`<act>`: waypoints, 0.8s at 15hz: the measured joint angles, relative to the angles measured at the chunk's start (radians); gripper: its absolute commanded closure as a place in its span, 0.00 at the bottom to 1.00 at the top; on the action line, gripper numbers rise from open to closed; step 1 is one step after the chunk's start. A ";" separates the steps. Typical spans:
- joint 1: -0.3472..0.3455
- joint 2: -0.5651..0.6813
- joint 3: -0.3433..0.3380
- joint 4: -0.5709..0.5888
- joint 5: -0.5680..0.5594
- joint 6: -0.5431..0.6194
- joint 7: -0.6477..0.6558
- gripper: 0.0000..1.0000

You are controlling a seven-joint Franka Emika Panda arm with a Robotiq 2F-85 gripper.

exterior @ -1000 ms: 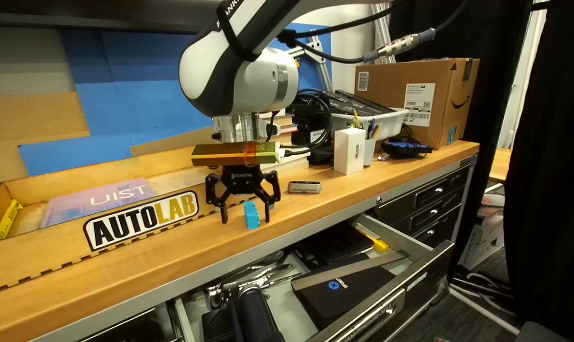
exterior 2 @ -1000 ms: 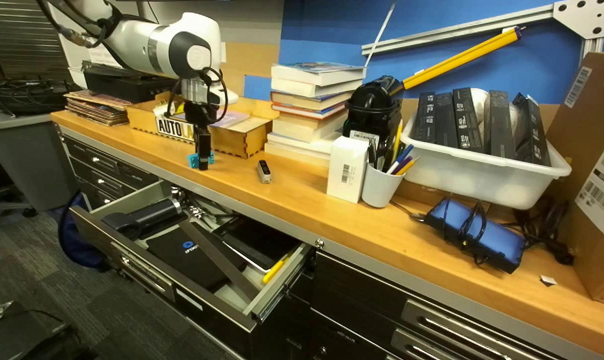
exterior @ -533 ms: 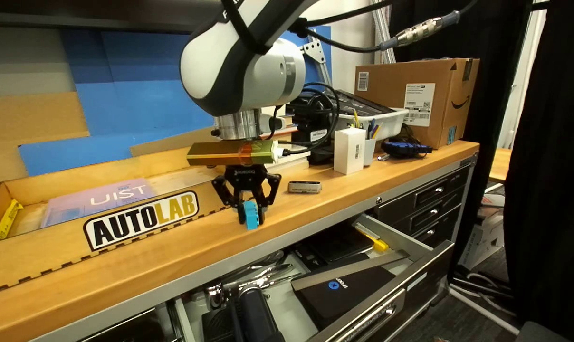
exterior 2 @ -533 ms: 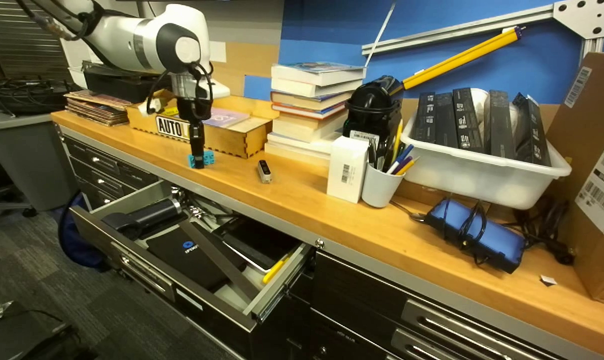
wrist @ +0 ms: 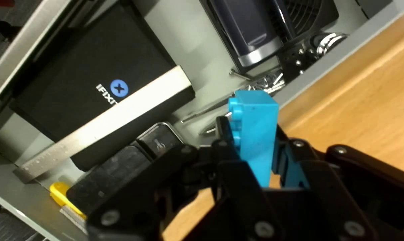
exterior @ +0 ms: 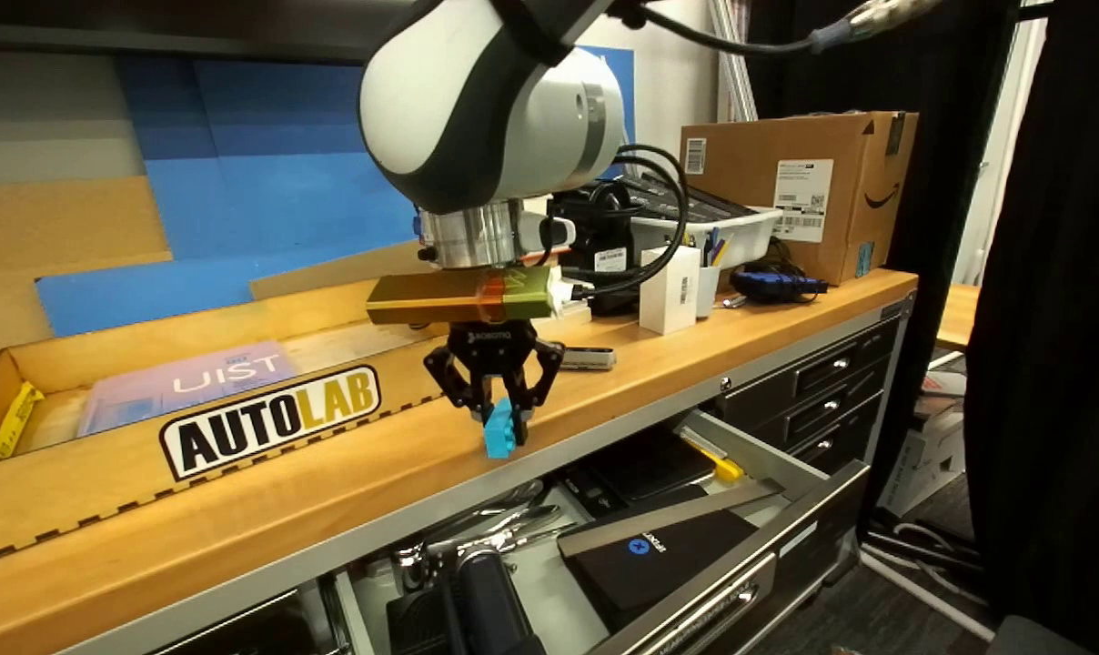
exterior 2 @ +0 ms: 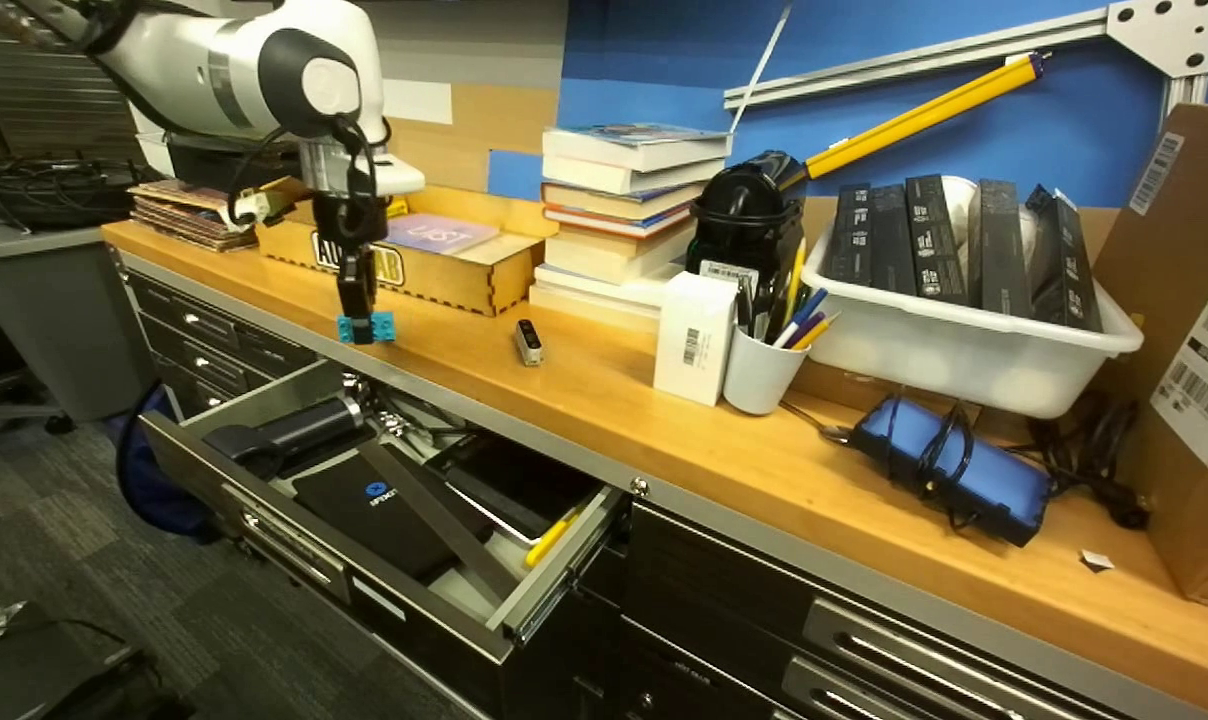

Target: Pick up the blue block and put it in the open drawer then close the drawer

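Observation:
The bright blue block [exterior: 497, 439] stands upright between the fingers of my gripper [exterior: 504, 429], which is shut on it. In the wrist view, the block [wrist: 259, 130] has its studs against one finger, and its far end sticks out past the fingertips. An exterior view puts the blue block [exterior 2: 384, 327] at the worktop's front edge; whether it touches the wood I cannot tell. The dark grey drawer [exterior: 818, 523] is pulled out below the worktop, nearer the front than the gripper. Its pale inside shows in the wrist view between the worktop's edge and the drawer's front rim [wrist: 28, 40].
Inside the drawer lie a black case [exterior 2: 364, 520], a metal ruler [wrist: 105, 122], a dark cylinder [exterior: 490, 591] and a yellow-handled tool [exterior: 728, 468]. On the worktop are a small grey block [exterior 2: 529, 343], a wooden tray [exterior: 76, 491], a white box [exterior 2: 697, 335] and a pen cup [exterior 2: 759, 375].
The jaws have gone from wide apart around the blue block to shut on it. Gripper and block have since shifted together toward the worktop's front edge. The drawer has not moved.

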 measured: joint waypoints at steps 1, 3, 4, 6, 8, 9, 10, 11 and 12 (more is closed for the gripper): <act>0.000 -0.040 0.007 -0.048 0.013 0.003 0.011 0.85; -0.002 -0.117 0.013 -0.152 0.048 0.007 0.041 0.85; -0.006 -0.146 0.014 -0.202 0.070 0.016 0.051 0.85; -0.029 -0.179 0.012 -0.294 0.115 0.088 0.059 0.85; -0.063 -0.173 0.005 -0.359 0.148 0.200 0.062 0.85; -0.080 -0.161 0.000 -0.382 0.158 0.256 0.065 0.84; -0.096 -0.147 -0.007 -0.399 0.166 0.306 0.067 0.83; -0.108 -0.132 -0.012 -0.410 0.176 0.346 0.068 0.47; -0.118 -0.120 -0.014 -0.417 0.186 0.372 0.068 0.47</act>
